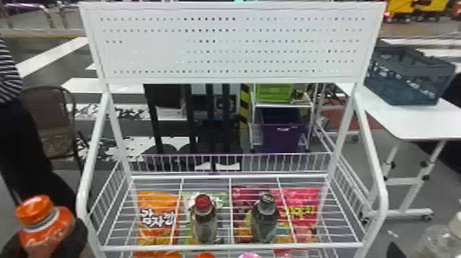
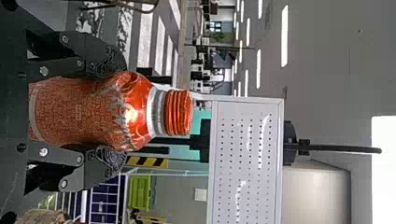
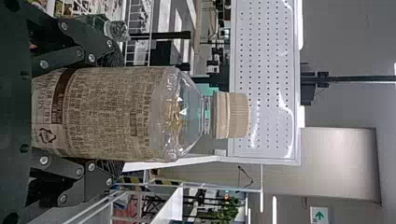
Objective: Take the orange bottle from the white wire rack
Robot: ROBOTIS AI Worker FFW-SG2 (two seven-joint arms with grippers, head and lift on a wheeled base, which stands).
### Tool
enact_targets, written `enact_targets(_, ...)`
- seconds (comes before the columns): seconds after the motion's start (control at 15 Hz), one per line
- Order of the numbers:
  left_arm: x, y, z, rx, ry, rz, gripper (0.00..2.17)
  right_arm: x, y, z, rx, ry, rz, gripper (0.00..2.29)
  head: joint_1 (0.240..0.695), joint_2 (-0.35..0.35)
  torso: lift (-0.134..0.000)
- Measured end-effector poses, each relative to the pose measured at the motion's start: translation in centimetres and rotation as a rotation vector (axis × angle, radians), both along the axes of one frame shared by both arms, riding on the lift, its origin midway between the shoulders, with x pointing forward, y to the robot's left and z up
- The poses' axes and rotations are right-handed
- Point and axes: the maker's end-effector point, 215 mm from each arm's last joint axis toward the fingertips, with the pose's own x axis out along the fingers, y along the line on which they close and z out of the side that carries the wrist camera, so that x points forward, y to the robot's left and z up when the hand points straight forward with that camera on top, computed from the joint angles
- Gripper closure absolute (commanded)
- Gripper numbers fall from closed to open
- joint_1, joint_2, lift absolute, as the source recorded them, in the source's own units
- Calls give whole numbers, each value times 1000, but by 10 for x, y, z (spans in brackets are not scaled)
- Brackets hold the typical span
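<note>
Fingers of the left gripper pinch the orange bottle from both sides, probably to keep its glossy, round-shouldered body upright, near the white wire rack. Snack bags lie crinkled under its thin wires. The right gripper grips a clear bottle with a ribbed beige cap.

Angular black finger links are studded with round silver screws and tipped with finely ridged black pads, joined to a flat dark plate.
</note>
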Motion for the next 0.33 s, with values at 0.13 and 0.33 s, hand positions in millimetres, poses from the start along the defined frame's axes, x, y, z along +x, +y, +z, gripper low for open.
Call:
enact_targets(0.13, -1, 2, -1, 1, 1, 5, 2145, 0, 0, 2, 1, -5, 1, 1035, 499, 0, 0)
enact_targets(0.33, -3, 6, -1, 1, -8, 14, 2145, 1, 1, 4, 2, -7, 2, 1035, 499, 0, 0)
